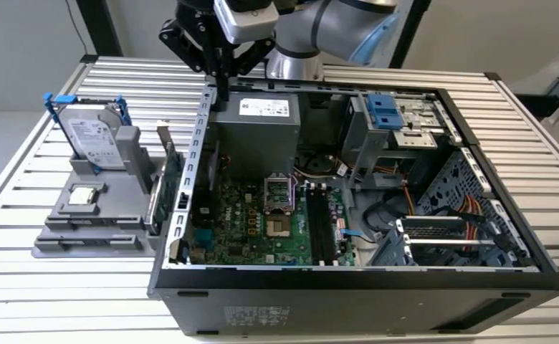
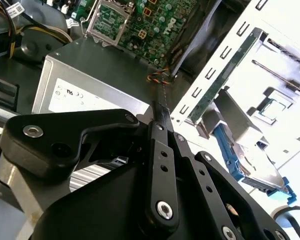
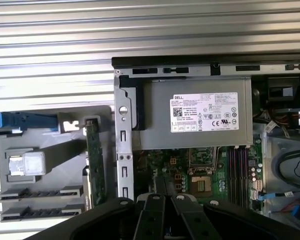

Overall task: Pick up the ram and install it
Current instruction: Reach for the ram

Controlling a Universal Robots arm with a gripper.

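Carrying step judged in hand: the claw (image 2: 158, 114) is closed flat on a thin edge-on strip, taken to be the ram (image 2: 163, 94), over the case (image 1: 203, 143) rear at 12 o'clock in the exterior view. Black slots (image 1: 319, 226) inside look unfilled, so square alignment is needed. The fixture (image 1: 88, 240) at 9 o'clock holds the hard drive (image 1: 96, 140) and green card (image 1: 168, 188).

An open case (image 1: 356, 288) lies on a slatted table (image 1: 59, 294). Inside the case sit a power supply (image 1: 256, 136) and a motherboard (image 1: 246, 233). Beside the case, on the exterior view's left, a rack (image 1: 93, 233) holds a hard drive (image 1: 98, 143) and a green card (image 1: 168, 193).
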